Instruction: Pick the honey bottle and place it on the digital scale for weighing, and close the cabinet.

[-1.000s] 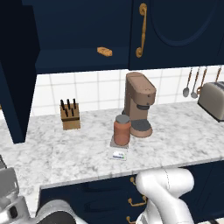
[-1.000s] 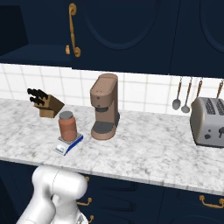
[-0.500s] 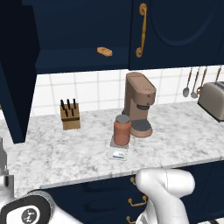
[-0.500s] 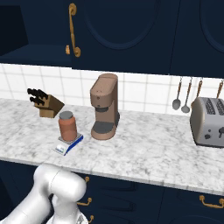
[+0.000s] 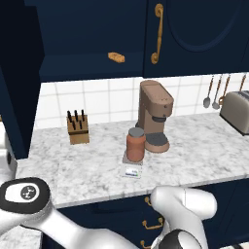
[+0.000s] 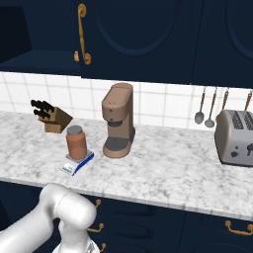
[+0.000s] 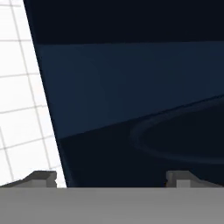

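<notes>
The honey bottle (image 5: 135, 145) (image 6: 76, 143), reddish-brown with a grey lid, stands upright on the digital scale (image 5: 131, 170) (image 6: 74, 167) on the marble counter. The navy cabinet above has its right door (image 5: 194, 29) (image 6: 133, 34) shut. Its left door (image 5: 17, 82) swings out at the left, baring a shelf. In the hand view my gripper (image 7: 113, 179) is open with nothing between its fingertips (image 7: 43, 177). It faces the navy arched panel of the cabinet door (image 7: 131, 109) from close up. White wall tiles show past the door's edge.
A brown coffee machine (image 5: 154, 114) (image 6: 118, 120) stands right beside the bottle. A wooden knife block (image 5: 78, 129) (image 6: 53, 118) sits further left. A toaster (image 6: 235, 137) and hanging utensils (image 6: 206, 106) are at the right. A small orange lump (image 5: 116, 57) lies on the open shelf.
My arm has swung round at the lower left of the left base view, and its round joint has risen. The bottle, the scale and the doors have not moved.
</notes>
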